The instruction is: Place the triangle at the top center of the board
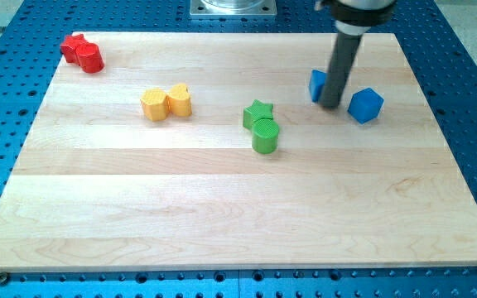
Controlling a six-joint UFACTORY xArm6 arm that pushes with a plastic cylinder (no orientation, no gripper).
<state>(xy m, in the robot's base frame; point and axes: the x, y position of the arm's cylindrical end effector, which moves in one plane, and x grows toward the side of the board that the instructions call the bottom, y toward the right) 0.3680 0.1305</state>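
My tip [330,104] rests on the board at the view's upper right, between two blue blocks. A blue block [317,84], partly hidden behind the rod, touches the tip's left side; its shape is hard to make out, possibly the triangle. A blue cube [365,105] sits just right of the tip, a small gap apart. The rod rises from the tip toward the top of the view.
A green star [257,112] touches a green cylinder [265,136] near the board's middle. A yellow hexagon [155,104] and a yellow heart-like block [179,99] sit together at left of centre. Two red blocks [83,52] lie at the top left corner. The wooden board [222,215] lies on a blue perforated table.
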